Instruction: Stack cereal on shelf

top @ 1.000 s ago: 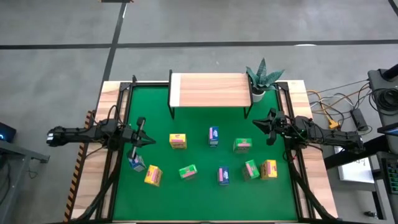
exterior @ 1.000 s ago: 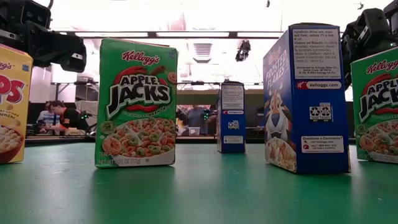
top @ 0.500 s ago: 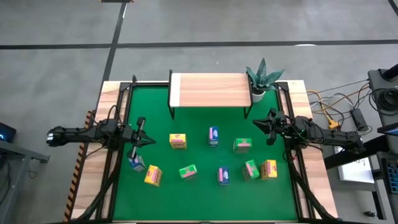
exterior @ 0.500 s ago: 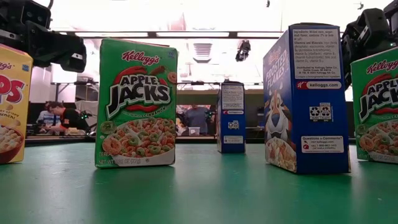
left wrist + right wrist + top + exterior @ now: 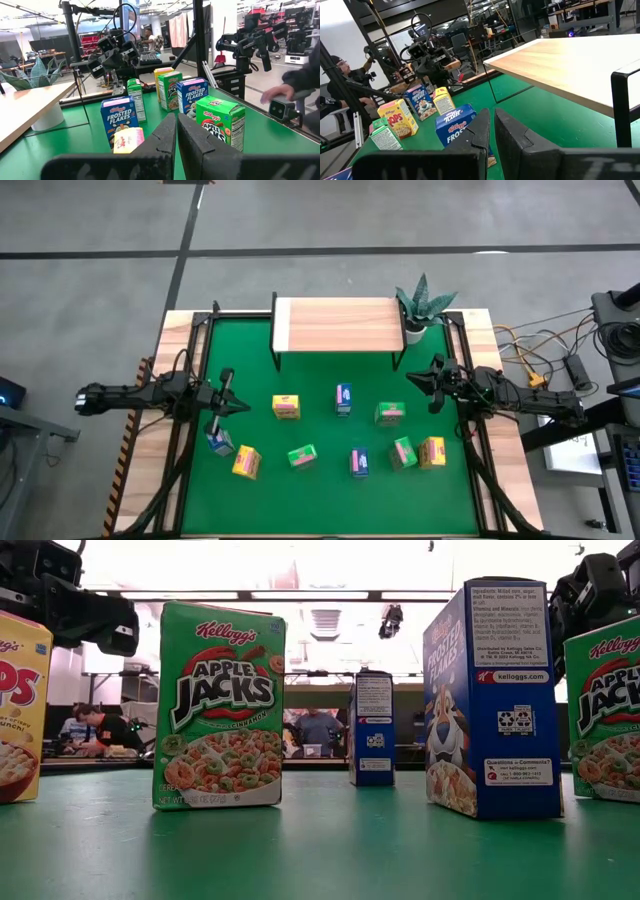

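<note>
Several small cereal boxes, yellow (image 5: 287, 407), blue (image 5: 343, 398) and green (image 5: 389, 414), stand scattered on the green mat, most in a row nearer the front edge. The shelf (image 5: 338, 320), a pale wood top on thin black legs, stands at the mat's far edge with nothing on it. My left gripper (image 5: 240, 406) hovers shut at the mat's left side, above and beside a blue box (image 5: 219, 442). My right gripper (image 5: 412, 379) hovers shut at the right side, just far of the green box. In both wrist views the fingers (image 5: 176, 131) (image 5: 491, 125) are together with nothing between them.
A potted spiky plant (image 5: 420, 305) stands at the shelf's right end, close to my right gripper. Black frame rails (image 5: 197, 350) run along both sides of the mat. In the low view a green box (image 5: 220, 705) and a blue box (image 5: 493, 700) stand nearest. Cables (image 5: 545, 365) lie off the table's right.
</note>
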### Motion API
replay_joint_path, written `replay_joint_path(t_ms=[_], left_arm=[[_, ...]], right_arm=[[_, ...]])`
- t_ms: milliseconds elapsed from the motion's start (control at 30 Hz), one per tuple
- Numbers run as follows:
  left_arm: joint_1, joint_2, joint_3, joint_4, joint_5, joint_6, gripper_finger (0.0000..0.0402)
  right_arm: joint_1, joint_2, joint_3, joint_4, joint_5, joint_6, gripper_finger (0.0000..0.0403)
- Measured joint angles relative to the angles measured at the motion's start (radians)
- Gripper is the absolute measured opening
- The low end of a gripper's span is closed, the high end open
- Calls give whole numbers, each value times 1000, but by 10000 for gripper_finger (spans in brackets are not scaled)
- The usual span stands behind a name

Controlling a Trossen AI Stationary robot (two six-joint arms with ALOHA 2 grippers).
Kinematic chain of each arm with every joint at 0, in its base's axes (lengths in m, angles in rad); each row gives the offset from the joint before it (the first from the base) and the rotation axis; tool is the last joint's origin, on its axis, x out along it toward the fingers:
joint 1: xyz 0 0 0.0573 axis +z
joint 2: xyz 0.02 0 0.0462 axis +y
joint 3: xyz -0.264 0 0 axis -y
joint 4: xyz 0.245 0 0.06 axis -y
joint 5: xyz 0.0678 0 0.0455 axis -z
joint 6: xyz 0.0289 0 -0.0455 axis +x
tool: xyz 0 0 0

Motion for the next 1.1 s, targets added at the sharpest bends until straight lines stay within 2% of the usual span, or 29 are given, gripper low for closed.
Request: replay_joint_path(t_ms=[333,467,533,700,800,900,1100], left_arm=[[0,0,0,0,0,0,0],[0,0,0,23,-9,139,0],[-1,0,0,95,-11,182,0],[-1,0,0,391,0,64,0],[-1,1,0,589,0,-50,0],[-2,-2,0,709,0,-300,0],[0,19,24,729,5,-180,0]], right_arm=[[0,0,0,0,0,0,18],[0,1,-1,9,11,-2,18],[0,2,-1,22,27,9,18],[0,-1,-1,38,33,72,18],[0,-1,-1,78,85,78,18],[0,-1,-1,113,108,76,18],[0,-1,-1,127,106,-16,18]])
